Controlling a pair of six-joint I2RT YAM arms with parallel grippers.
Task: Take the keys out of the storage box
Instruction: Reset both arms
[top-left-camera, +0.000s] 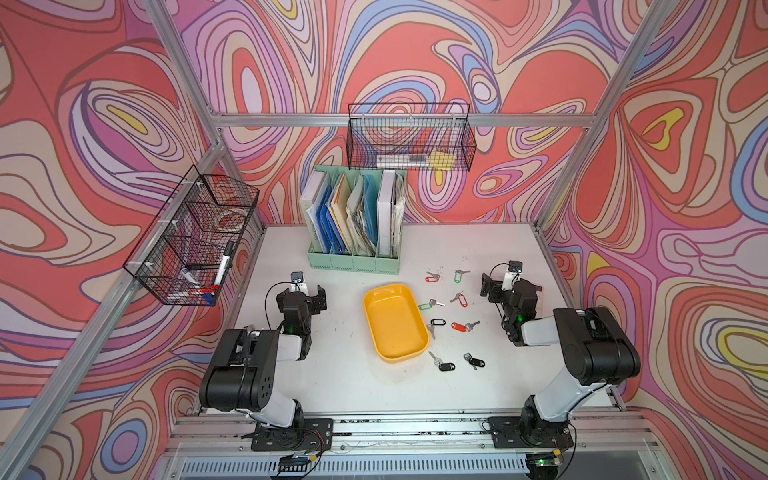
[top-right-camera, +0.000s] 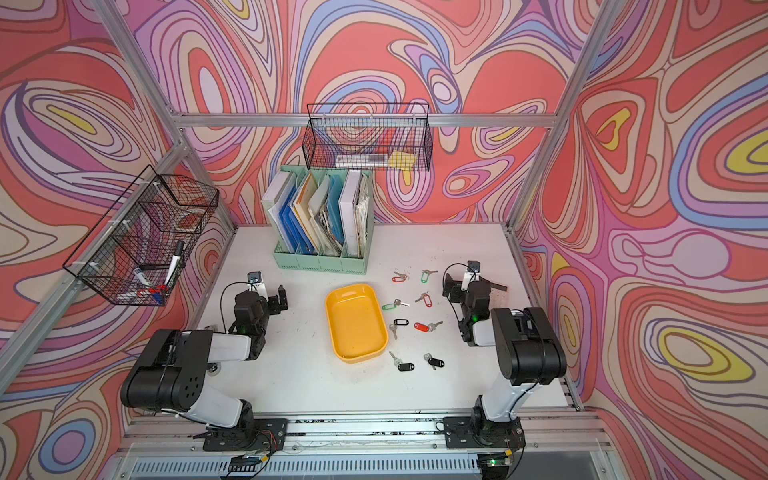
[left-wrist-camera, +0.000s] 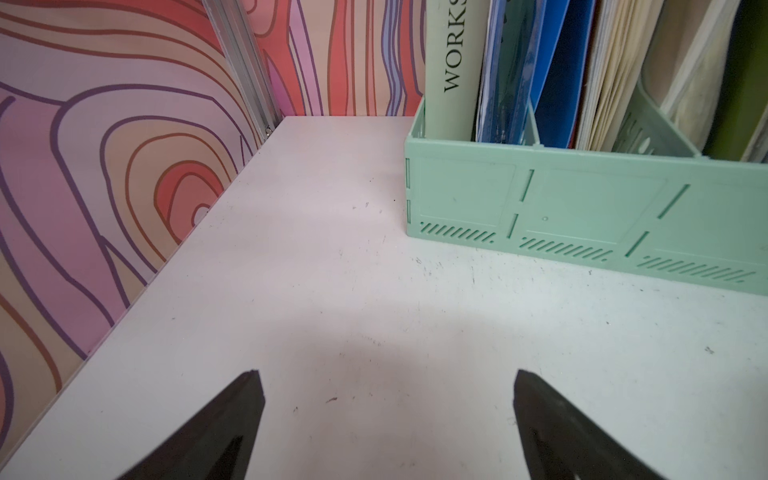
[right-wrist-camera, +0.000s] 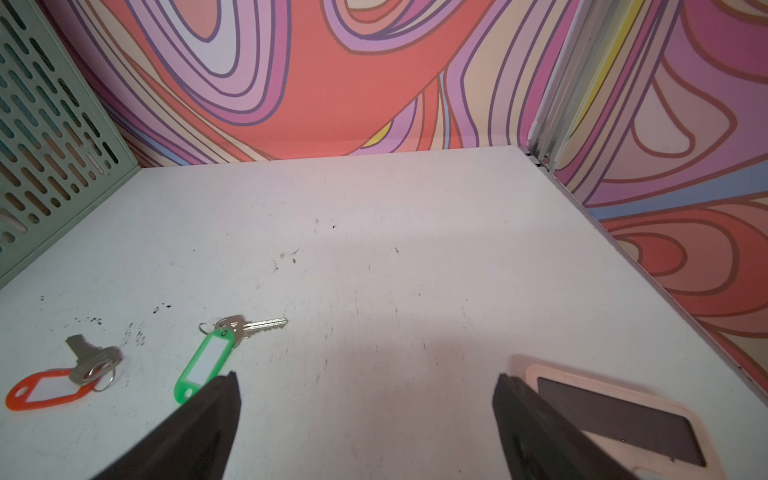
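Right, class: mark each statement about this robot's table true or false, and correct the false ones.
1. The box is empty. True.
2. All keys lie on the table, on the side of the box nearer the right arm. True.
3. The left end effector holds a key. False: it is open and empty.
4. Three keys have green tags. False: only two do; three are red and three black.
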